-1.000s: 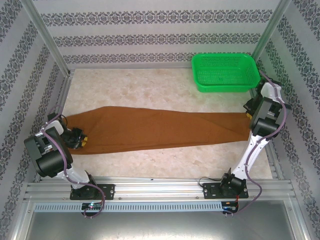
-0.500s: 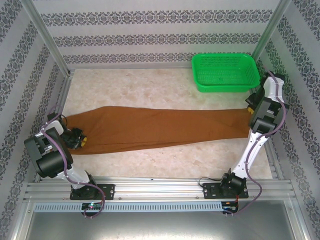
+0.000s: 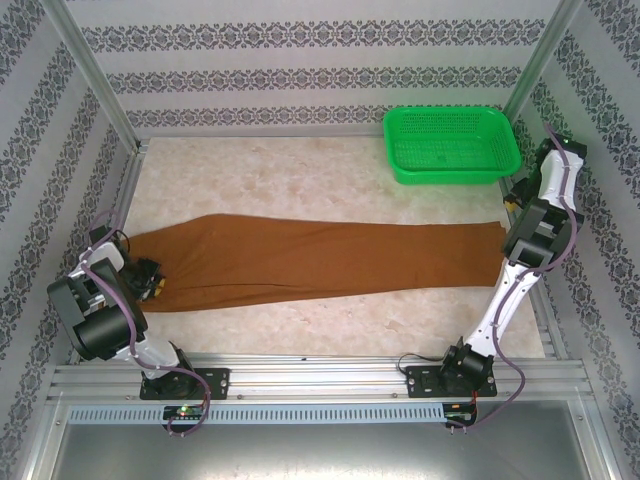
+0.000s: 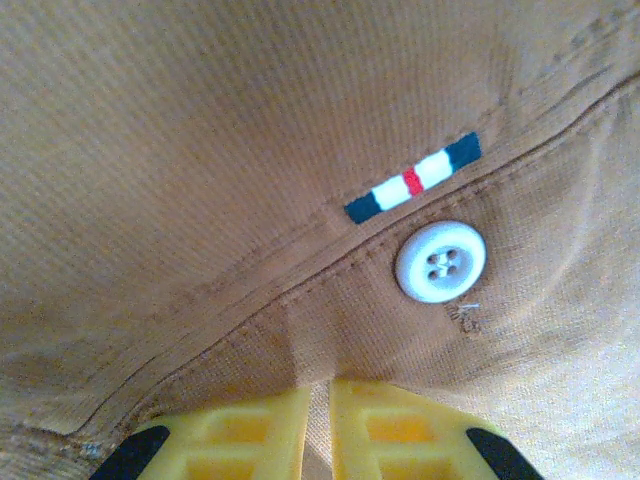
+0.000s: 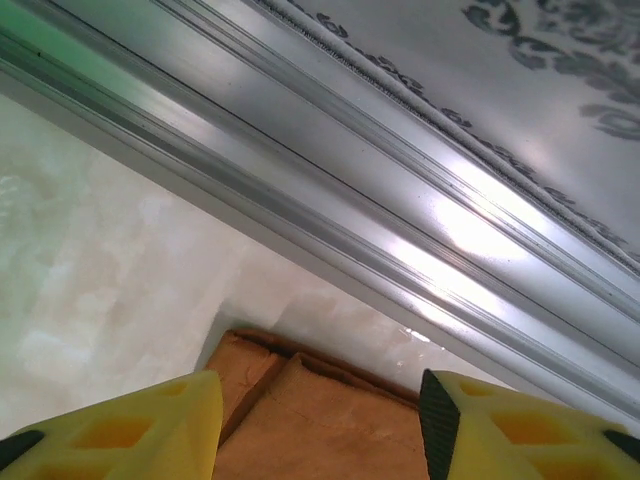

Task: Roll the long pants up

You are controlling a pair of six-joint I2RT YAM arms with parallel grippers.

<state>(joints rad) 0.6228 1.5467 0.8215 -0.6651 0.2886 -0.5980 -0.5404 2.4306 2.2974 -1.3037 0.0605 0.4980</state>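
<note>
Long pants: rust-brown plain cloth trousers, lying flat and stretched lengthwise on the pale marbled tabletop. The waist is at the left gripper and the leg hems lie just under the right gripper.
Left gripper: clenched on the waistband edge, probably to anchor that end so the cloth lies taut.
Right gripper: released, with its yellow fingers spread wide. It hangs above the hems and grips nothing.
Why laid out so: a long, smooth strip should roll evenly. No turn has been made yet, so rolling looks unstarted.
Left wrist view adds: a small pale four-hole button and a dark, white and red striped ribbon tag just ahead of the gripper. Cloth is drawn into the narrow gap between its fingers. All of this is too small to make out from above.
Right wrist view adds: the stacked leg hems between the open fingers, and a silver aluminium frame rail just beyond them.
Top view adds: the trousers' full length, and a green plastic mesh basket beyond the right gripper, clear of the cloth.
</note>
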